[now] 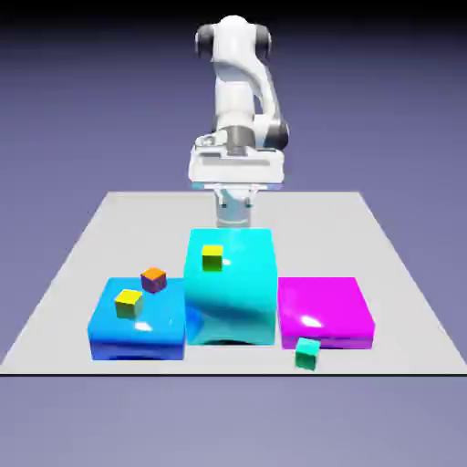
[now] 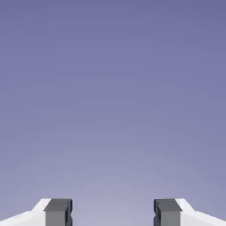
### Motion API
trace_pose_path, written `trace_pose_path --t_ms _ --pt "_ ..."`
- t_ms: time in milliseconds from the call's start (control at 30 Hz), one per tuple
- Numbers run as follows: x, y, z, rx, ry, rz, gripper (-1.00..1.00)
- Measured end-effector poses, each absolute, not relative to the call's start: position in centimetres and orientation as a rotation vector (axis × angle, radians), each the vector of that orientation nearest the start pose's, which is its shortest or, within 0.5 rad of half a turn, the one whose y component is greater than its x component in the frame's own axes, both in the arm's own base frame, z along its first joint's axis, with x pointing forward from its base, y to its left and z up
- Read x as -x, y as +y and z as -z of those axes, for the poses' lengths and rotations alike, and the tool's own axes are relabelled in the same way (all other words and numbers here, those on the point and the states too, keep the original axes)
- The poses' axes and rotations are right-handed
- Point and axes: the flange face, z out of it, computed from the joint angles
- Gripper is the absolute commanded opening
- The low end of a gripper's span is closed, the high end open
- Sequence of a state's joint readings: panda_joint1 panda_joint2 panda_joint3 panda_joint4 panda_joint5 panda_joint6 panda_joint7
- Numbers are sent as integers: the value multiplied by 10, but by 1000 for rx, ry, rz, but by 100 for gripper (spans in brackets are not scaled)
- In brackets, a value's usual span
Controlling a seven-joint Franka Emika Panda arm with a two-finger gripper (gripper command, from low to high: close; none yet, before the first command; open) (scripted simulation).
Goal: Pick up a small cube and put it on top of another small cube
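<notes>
meanwhile hand (image 2: pixel 113 212) agape (nothing between)

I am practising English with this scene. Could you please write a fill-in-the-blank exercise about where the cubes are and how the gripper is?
1. The teal-green small cube lies on the table in front of the ___ block.
2. The tall cyan block carries ___ yellow-topped cube.
3. The orange-topped cube rests on the low ___ block.
4. The gripper is ___ and holds nothing.

Missing words: magenta; one; blue; open
</notes>
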State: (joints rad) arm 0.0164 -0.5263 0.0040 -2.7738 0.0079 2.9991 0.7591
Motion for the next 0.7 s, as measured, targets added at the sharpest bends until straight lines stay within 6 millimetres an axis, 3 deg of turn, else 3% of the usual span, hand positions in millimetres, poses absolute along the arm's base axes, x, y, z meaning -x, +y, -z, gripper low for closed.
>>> trace_pose_path --t_ms 333,700 --pt "-489 42 -393 2619 1230 456 0" --pt "-555 95 -291 2679 1484 -155 0"
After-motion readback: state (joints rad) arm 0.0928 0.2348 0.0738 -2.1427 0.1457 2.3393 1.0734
